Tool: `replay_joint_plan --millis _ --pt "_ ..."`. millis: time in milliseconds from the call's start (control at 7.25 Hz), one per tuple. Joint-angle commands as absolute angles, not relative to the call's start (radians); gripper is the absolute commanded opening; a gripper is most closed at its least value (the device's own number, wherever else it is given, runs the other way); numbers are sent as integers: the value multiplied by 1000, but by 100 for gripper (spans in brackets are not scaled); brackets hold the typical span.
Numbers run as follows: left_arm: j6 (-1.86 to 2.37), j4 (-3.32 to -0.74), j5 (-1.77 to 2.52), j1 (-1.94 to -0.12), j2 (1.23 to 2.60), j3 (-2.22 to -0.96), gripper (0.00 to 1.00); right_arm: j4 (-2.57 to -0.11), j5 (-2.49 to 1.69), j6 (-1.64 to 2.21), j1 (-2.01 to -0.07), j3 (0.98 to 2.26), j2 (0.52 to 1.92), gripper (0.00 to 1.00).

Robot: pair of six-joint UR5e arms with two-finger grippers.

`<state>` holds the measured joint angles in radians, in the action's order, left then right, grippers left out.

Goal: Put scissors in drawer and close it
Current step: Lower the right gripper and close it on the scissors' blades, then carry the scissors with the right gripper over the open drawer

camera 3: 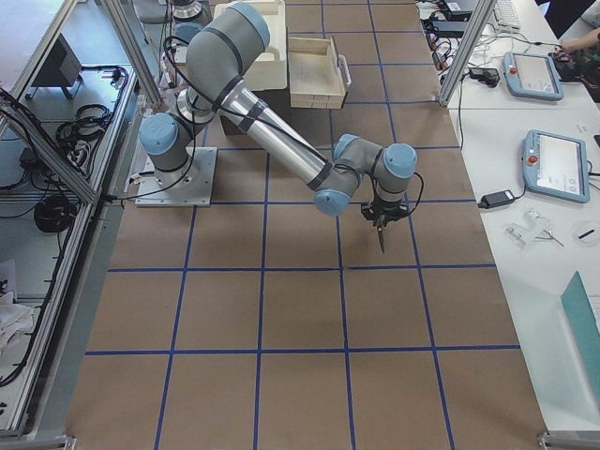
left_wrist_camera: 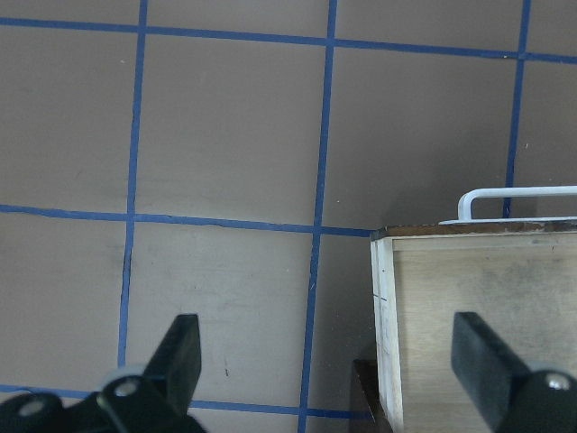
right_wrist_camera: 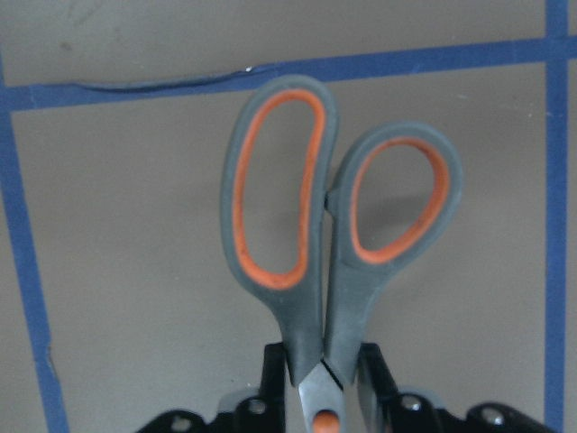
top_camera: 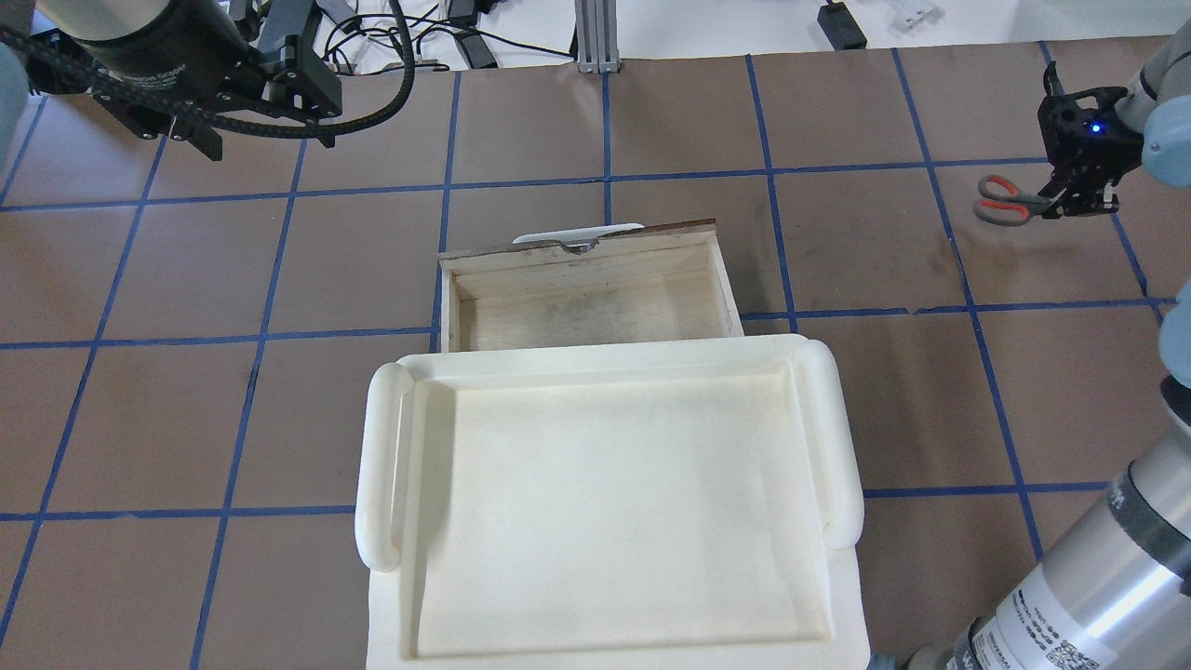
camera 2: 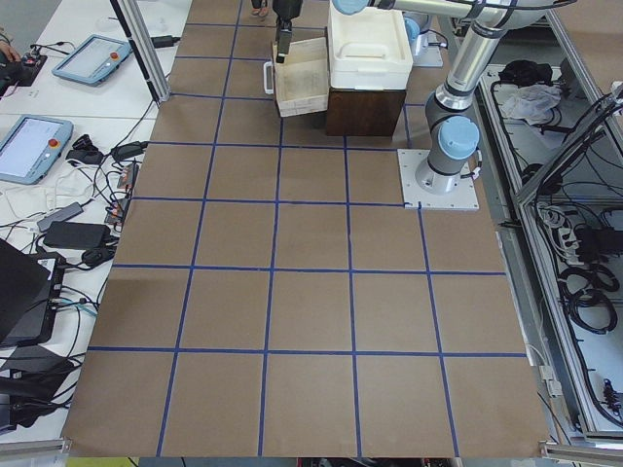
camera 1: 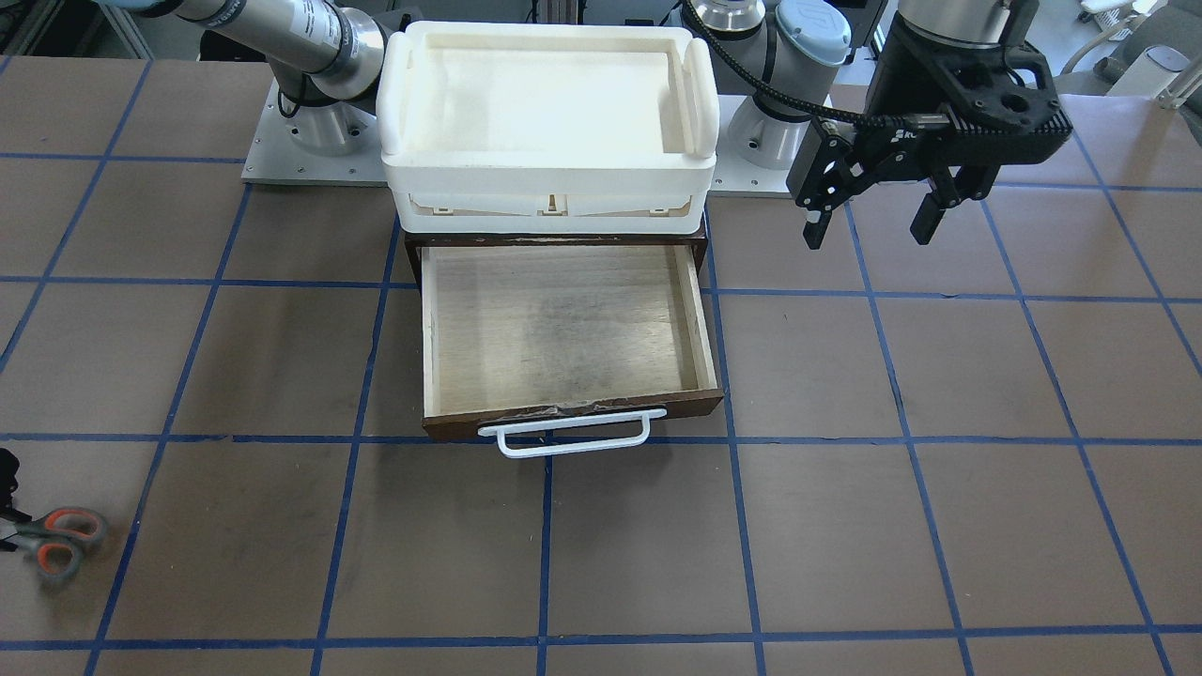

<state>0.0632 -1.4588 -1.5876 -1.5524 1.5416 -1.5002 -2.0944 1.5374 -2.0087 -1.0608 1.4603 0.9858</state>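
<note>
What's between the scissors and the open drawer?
Between the scissors and the drawer lies only bare brown table, as the overhead view shows.

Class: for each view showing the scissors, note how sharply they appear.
Right wrist view: scissors fill the frame, edges crisp. Front-facing view: handles slightly soft at the left edge, blades mostly cut off, faint shadow beneath. Overhead view: small but clear at the right gripper. Exterior right view: too small to judge.

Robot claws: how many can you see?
2. The black left gripper hangs open beside the open dark brown wooden drawer; the black right gripper, far on the table's other side, is shut on the grey-and-orange scissors. None seem hidden.
</note>
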Motion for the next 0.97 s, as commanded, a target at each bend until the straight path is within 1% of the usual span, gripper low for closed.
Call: replay_joint_plan --millis 0,138,414,828 --pt "64 -1459 -1588 -1552 1542 -1500 100 -1980 1549 -1991 -1122 1460 1107 0" --pt "64 -1459 -1588 -1552 1542 -1500 100 -1901 1590 -1905 -1191 1460 1182 0" --pt "64 -1459 -1588 -1552 1542 -1500 100 -1798 1606 -1809 -1317 1460 1280 0" --pt "64 -1457 -1588 -1552 1542 -1500 100 -1680 1632 -1615 -1501 1460 1344 0"
